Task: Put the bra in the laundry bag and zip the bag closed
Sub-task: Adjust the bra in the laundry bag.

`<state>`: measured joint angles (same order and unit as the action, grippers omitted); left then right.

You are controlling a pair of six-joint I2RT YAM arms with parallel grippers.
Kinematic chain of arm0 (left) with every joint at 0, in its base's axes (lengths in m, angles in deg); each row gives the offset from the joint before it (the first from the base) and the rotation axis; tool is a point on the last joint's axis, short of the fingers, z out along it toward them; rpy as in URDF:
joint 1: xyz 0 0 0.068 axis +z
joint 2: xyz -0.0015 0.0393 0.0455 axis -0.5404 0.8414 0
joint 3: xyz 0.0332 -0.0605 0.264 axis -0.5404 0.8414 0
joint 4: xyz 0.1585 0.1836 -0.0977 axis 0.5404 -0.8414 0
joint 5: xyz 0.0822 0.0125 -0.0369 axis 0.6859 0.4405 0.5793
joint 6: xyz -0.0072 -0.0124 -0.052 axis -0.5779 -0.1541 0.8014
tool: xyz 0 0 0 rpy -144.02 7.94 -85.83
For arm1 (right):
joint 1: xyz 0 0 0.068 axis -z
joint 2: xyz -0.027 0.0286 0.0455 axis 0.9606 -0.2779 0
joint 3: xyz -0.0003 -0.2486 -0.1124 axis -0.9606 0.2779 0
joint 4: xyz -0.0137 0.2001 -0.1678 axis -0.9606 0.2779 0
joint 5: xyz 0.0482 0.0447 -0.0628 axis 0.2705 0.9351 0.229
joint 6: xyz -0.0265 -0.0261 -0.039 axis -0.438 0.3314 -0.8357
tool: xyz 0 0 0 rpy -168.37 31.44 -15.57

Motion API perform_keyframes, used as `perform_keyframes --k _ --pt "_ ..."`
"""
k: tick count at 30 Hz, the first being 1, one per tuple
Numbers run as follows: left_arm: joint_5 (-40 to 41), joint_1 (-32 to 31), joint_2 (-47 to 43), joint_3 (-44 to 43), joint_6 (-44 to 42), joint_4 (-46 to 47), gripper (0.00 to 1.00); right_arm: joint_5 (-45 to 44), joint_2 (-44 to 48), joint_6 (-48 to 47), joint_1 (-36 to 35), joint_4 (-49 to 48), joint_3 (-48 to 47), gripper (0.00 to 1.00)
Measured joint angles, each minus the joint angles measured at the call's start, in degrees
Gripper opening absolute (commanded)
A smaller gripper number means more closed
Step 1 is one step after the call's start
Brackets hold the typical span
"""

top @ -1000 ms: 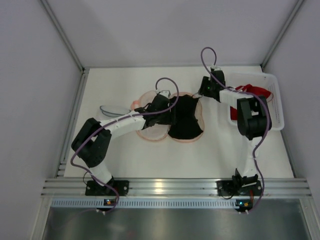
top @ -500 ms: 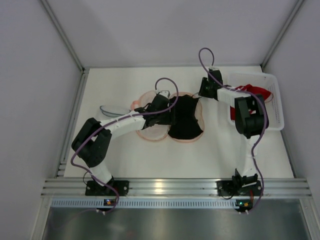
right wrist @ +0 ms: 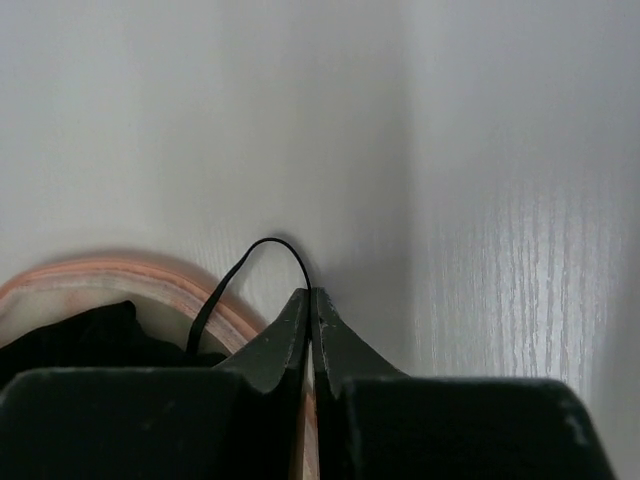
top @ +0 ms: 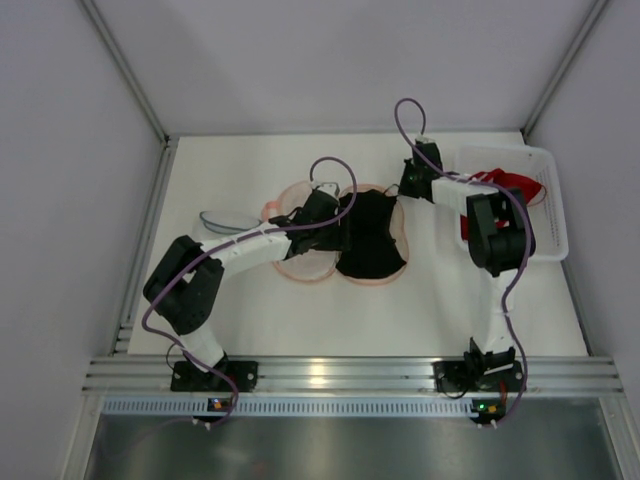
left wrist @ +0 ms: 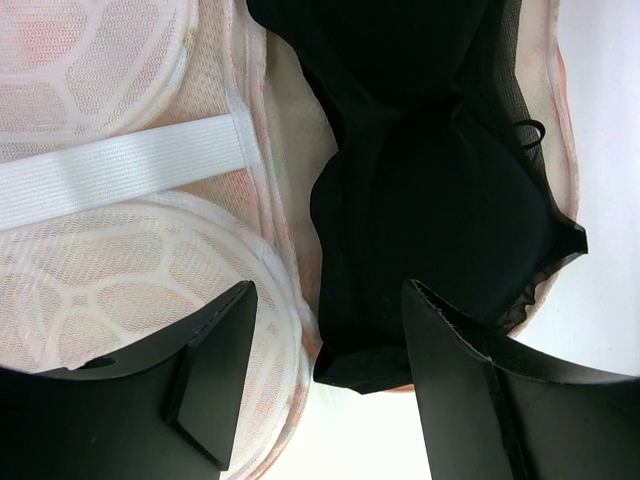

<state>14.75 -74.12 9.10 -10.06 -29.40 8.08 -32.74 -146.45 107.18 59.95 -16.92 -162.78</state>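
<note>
- The laundry bag [top: 300, 274] lies opened flat in two round halves on the bench [top: 250, 320].
- The black bra [top: 370, 236] fills the bag's right half. Its left half holds nothing but its own pink-white mesh and a white band [left wrist: 120, 165] across it.
- The left claw [left wrist: 325, 300] hangs over the bag's middle with its fingers apart, one above each half, gripping nothing.
- The right claw [right wrist: 310, 296] sits at the bag's far right rim, fingers pressed together on the thin black strap [right wrist: 270, 242], which loops up from the bra.
- A white basket [top: 550, 242] stands to the right of the bag, apart from it, with a red garment [top: 515, 182] inside.
</note>
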Motion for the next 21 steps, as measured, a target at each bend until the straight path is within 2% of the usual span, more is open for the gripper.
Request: perform_keyframes --k 11,21 --pt "0.7 0.0 2.5 0.0 0.1 0.2 0.65 0.7 8.0 0.0 -3.6 -3.4 10.4 0.0" --pt "1.3 0.0 2.7 0.0 1.0 2.2 0.64 1.4 14.2 0.7 -6.9 -4.0 14.6 0.0"
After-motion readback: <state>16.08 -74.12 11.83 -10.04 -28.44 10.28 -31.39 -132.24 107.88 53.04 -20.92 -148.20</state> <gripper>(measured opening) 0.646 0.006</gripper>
